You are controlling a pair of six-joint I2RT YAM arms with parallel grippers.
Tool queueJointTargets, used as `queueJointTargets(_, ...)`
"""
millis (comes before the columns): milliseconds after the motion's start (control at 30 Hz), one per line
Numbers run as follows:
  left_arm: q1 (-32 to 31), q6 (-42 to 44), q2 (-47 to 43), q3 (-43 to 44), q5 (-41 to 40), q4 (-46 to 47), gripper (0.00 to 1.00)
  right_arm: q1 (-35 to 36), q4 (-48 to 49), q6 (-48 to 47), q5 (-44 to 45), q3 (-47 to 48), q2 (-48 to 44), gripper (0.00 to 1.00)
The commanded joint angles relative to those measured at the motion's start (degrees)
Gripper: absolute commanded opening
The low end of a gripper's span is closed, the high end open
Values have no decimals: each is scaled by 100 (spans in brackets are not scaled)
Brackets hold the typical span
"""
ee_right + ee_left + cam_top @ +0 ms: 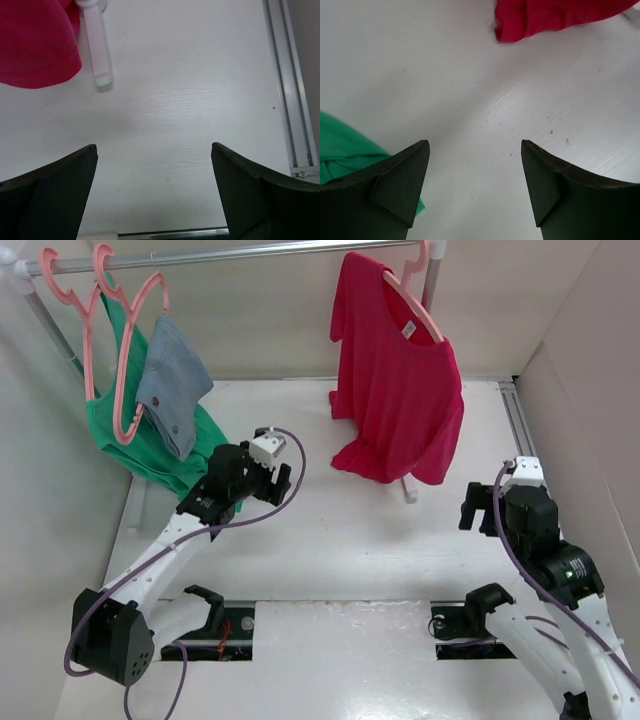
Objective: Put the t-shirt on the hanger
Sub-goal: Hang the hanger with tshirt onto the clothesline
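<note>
one crimson t-shirt point(395, 380) hangs on the hanger point(414, 306) at the right end of the rail point(230, 252). its long axis runs top to bottom, neck up by the hook and hem down at the table point(350, 540); whether the hem touches the surface is hard to tell. the hanger's visible arm slants down to the right through the neck opening, with the hook up at the rail. the left gripper point(474, 145) hovers over the table beside the green garment point(345, 145), jaws well apart, holding nothing. the right gripper point(153, 147) has its jaws spread fully wide, also empty, above the table near the shirt's hem and the white rack foot point(97, 45).
</note>
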Motion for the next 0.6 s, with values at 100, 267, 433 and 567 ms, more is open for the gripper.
queueJointTargets(100, -33, -942, -323, -1058, -745, 980, 71, -19, 636, 475, -225, -259, -145, 100)
queueJointTargets(267, -33, -1056, -385, -1288, -692, 1192, 72, -19, 636, 475, -225, -259, -83, 100)
queueJointTargets(433, -33, -1056, -385, -1288, -692, 1192, 72, -19, 636, 528, -225, -312, -31, 100)
queueJointTargets(567, -33, -1056, -385, -1288, -692, 1192, 72, -19, 636, 580, -225, -312, -31, 100)
